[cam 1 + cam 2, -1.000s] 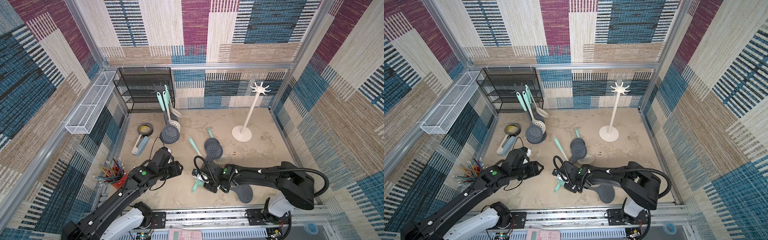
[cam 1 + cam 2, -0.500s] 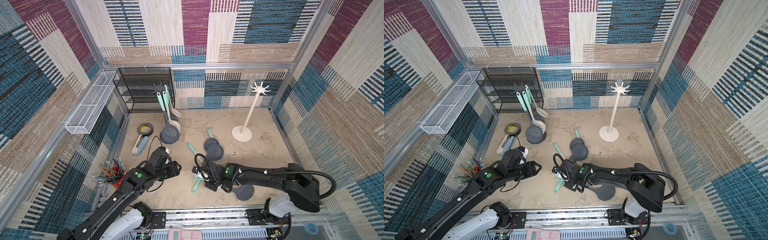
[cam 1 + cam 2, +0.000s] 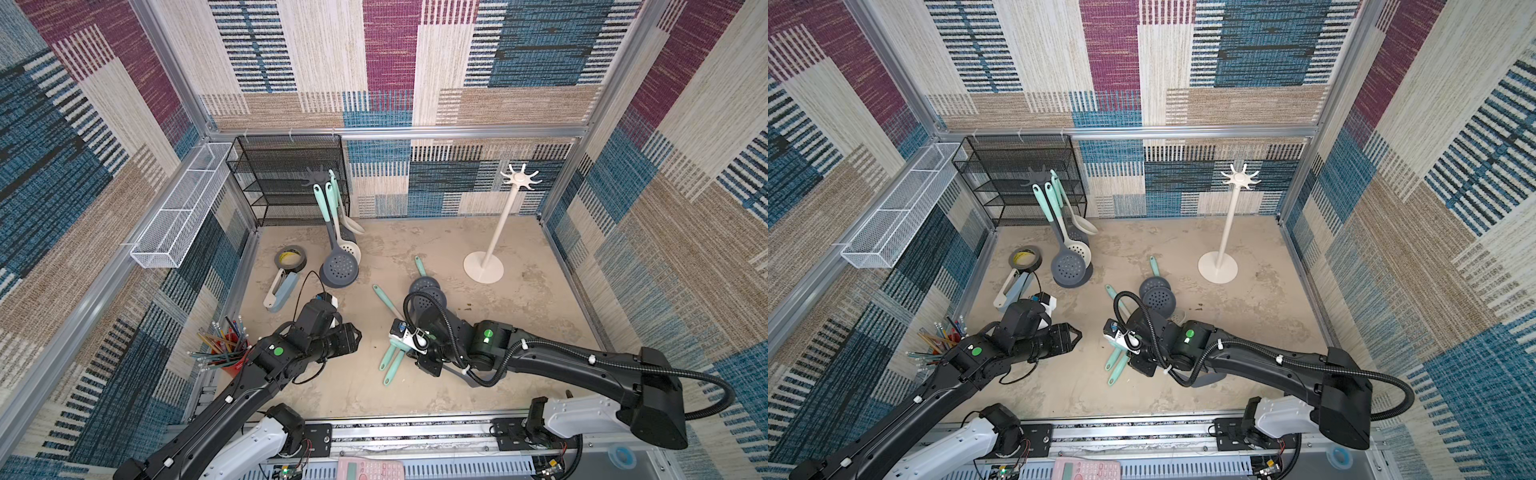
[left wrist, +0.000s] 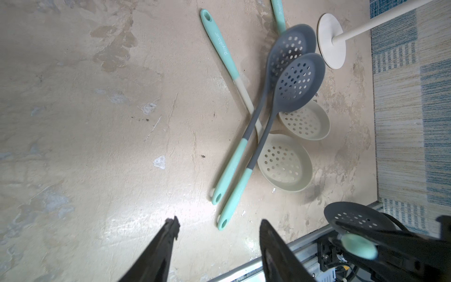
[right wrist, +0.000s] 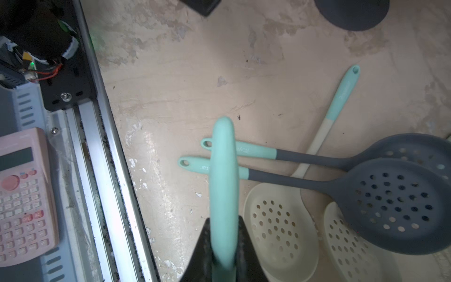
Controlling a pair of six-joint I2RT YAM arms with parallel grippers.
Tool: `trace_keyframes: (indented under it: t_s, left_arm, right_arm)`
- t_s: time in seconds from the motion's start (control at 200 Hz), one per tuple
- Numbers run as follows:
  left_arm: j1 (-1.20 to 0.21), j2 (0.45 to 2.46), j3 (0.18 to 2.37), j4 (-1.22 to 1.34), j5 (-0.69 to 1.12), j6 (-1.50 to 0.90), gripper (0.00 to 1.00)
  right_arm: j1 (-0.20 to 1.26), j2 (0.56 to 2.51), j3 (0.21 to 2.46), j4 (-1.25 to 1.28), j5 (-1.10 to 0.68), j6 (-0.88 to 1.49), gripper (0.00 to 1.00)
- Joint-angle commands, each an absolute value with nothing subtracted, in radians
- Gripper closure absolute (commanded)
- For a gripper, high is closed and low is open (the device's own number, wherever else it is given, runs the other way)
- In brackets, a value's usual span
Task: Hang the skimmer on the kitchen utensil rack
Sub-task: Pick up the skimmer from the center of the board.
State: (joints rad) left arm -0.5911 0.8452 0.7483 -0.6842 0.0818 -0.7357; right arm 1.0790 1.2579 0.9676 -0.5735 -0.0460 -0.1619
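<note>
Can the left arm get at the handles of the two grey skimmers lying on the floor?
Probably yes: the left pincer is open, the mint handles lie just ahead on bare floor. The right pincer nearby, holding a skimmer, may crowd it.

Mint handle on the skimmer; near the white utensil rack, 2 grey-headed skimmers, 2 cream skimmers; pink calculator; walls striped blue, maroon, beige.
</note>
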Motion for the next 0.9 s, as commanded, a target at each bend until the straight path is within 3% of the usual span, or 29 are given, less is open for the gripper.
trace_keyframes:
  t_s: [0.0,0.481,0.897]
  left_arm:
    - [-0.591,0.850,0.750,-0.662,0.091,-0.693,0.43]
    - [-0.590,0.805,0.674,-0.376,0.318,-0.537,0.41]
    - [-0.655,0.789,0.599,0.074,0.543,-0.419,0.42]
  right_arm:
    - [1.080,1.212,0.999,-0.564,-0.061,-0.171,1.00]
    - [0.908,1.077,1.069,-0.297,-0.165,-0.084,1.00]
    - [0.839,1.092,1.089,-0.112,-0.324,0.023,1.00]
